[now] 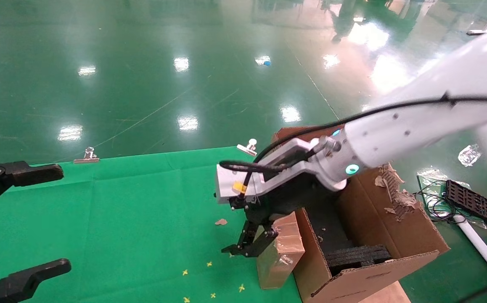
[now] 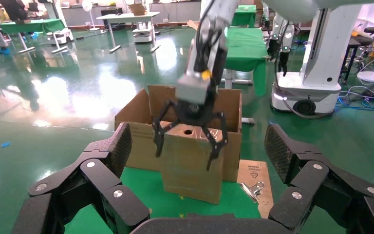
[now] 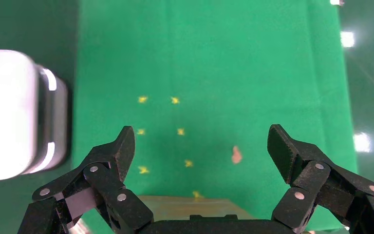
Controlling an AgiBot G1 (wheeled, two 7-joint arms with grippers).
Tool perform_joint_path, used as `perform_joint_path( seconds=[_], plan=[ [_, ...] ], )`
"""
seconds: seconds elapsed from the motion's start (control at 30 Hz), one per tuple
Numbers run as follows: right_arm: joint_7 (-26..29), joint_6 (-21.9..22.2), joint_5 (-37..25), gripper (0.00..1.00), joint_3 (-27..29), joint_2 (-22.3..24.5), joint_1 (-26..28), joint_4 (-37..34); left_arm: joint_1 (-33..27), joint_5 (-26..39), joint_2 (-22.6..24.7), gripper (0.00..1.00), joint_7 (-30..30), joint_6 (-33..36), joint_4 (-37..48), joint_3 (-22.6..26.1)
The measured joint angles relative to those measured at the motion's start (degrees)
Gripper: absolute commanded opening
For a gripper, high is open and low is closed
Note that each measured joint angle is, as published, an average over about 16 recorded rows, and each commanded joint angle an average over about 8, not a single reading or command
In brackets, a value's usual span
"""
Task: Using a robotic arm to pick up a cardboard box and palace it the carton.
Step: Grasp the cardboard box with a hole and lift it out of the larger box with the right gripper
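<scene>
The cardboard box (image 1: pixel 280 253), small, brown and glossy with tape, stands upright on the green cloth against the carton's (image 1: pixel 388 229) near wall. The carton is large, with ragged flaps and black foam (image 1: pixel 357 255) inside. My right gripper (image 1: pixel 250 248) on the white robotic arm (image 1: pixel 399 134) hangs open at the box's top, shifted toward the table's middle, gripping nothing. From the left wrist view, the right gripper's fingers (image 2: pixel 159 139) straddle the cardboard box (image 2: pixel 190 170) before the carton (image 2: pixel 139 131). The right gripper (image 3: pixel 202 146) shows only the box's top edge (image 3: pixel 190 207) by its palm. My left gripper (image 1: pixel 60 218) (image 2: pixel 197 141) waits open at the table's left.
Binder clips (image 1: pixel 86 155) (image 1: pixel 247 147) pin the green cloth (image 1: pixel 121 210) at the far edge. A cardboard scrap (image 1: pixel 221 221) and yellow marks (image 1: pixel 210 264) lie on it. A black tray (image 1: pixel 473 203) with cables rests on the floor right of the carton. Another robot base (image 2: pixel 316 73) stands beyond.
</scene>
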Motion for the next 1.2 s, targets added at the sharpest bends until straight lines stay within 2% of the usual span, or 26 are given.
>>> perform_joint_path(
  seconds=[0.3,0.67,0.97,1.2],
  plan=[
    [5.60,-0.28,-1.14,1.00,-11.92,1.40,11.73,-0.14,-0.01,-0.03,-0.02,1.00,0.02,-0.02,0.00,0.04],
    [14.54,0.58,-6.12,1.00,-25.40,-0.41,19.13,-0.21,-0.02,-0.06,-0.04,1.00,0.04,-0.04,0.00,0.09],
    [28.60,0.84,-7.39,1.00,-29.87,-1.33,23.64,-1.93,-0.03,-0.08,-0.05,1.00,0.06,-0.05,0.00,0.12],
    [41.99,-0.08,-2.41,1.00,-32.15,-2.15,25.38,-9.53,-0.03,-0.10,-0.06,1.00,0.07,-0.07,0.00,0.15]
  ],
)
